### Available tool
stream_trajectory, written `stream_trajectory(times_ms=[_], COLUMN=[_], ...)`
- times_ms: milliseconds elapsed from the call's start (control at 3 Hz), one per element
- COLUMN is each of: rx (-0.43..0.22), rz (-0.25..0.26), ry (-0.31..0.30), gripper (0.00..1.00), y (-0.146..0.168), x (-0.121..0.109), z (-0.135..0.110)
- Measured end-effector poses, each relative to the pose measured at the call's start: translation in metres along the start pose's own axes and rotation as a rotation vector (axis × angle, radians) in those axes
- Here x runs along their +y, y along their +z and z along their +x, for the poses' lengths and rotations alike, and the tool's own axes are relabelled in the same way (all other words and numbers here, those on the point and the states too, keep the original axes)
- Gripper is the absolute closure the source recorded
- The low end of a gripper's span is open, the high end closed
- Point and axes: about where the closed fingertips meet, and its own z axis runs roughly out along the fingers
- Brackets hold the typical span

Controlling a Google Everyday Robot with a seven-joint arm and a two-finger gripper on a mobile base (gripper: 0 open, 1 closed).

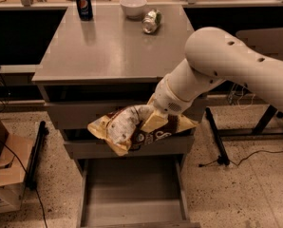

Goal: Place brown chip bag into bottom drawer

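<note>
The brown chip bag, dark brown with tan-yellow ends and a white panel, hangs in the air in front of the cabinet's two upper drawers. My gripper is shut on the bag's upper right part, at the end of the white arm that reaches in from the right. The bottom drawer is pulled open below the bag; its flat grey floor is bare. The bag is above the drawer, well clear of its floor.
On the cabinet top stand a blue soda can, a white bowl and a small shiny can. A cardboard box sits on the floor at left. Black table legs stand at right.
</note>
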Motion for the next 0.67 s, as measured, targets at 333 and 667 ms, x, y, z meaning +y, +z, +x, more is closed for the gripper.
stream_trajectory(times_ms=[333,667], rx=[0.0,-0.013], rz=[0.0,-0.03], ry=[0.0,0.025], gripper=[1.0,1.0], y=[0.0,0.02], x=[0.0,0.008], z=[0.0,0.01])
